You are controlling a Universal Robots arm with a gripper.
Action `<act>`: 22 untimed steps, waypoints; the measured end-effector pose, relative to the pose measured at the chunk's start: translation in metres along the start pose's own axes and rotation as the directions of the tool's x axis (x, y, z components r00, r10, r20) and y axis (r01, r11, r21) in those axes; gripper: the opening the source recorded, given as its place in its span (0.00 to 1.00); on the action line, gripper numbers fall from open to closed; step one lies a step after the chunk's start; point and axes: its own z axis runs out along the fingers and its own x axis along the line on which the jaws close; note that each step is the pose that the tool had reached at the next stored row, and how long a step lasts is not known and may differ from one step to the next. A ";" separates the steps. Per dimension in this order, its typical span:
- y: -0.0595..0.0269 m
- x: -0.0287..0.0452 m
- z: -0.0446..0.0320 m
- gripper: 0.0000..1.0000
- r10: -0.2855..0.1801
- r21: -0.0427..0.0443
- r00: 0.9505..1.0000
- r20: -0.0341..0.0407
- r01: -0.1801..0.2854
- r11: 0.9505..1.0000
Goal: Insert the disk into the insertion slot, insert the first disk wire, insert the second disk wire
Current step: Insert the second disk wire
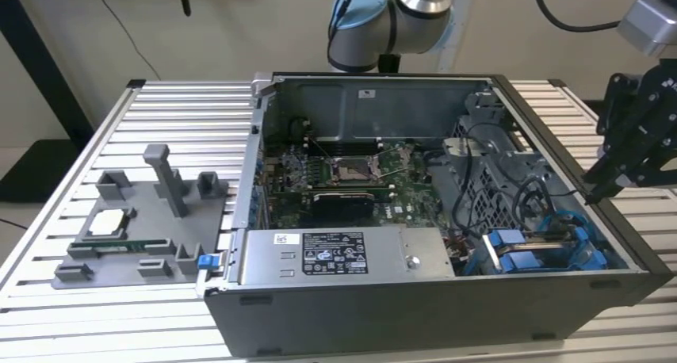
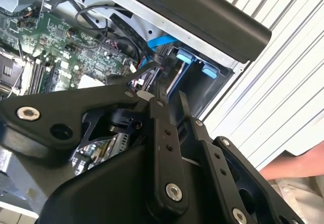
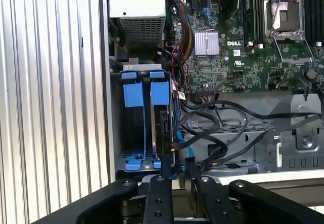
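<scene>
My gripper (image 1: 589,190) hangs just above the rim of the open computer case (image 1: 423,315) on the exterior view's right, over the drive bay. Its fingers stand open by a narrow gap with nothing between them (image 3: 178,171) (image 2: 171,95). Below it the disk (image 3: 163,125) stands on edge in its blue carrier (image 1: 518,256) inside the insertion slot (image 3: 115,117), in the bay nearer the motherboard. The neighbouring bay, with its own blue tab (image 3: 134,93), looks dark inside. A blue wire (image 3: 178,140) and black wires (image 3: 217,127) lie loose beside the disk, close under the fingertips.
The silver power-supply box (image 1: 338,256) sits beside the bay and the motherboard (image 1: 338,173) lies behind it. A grey fixture (image 1: 127,228) with small parts stands on the slatted table (image 1: 180,125) at the exterior view's left. A person's hand (image 2: 293,165) is beyond the case.
</scene>
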 end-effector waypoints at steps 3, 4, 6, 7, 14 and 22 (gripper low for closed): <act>-0.0009 0.0002 0.0023 1.00 0.000 0.001 1.000 0.000 0.000 1.000; -0.0011 0.0002 0.0032 1.00 0.000 0.002 1.000 0.000 0.000 1.000; -0.0013 0.0002 0.0035 1.00 0.000 0.002 1.000 0.000 0.000 1.000; -0.0013 0.0003 0.0035 1.00 0.000 0.002 1.000 0.000 0.000 1.000; -0.0016 0.0006 0.0077 1.00 0.000 0.002 1.000 0.000 0.000 1.000; -0.0019 0.0010 0.0126 1.00 0.000 0.002 1.000 0.000 0.000 1.000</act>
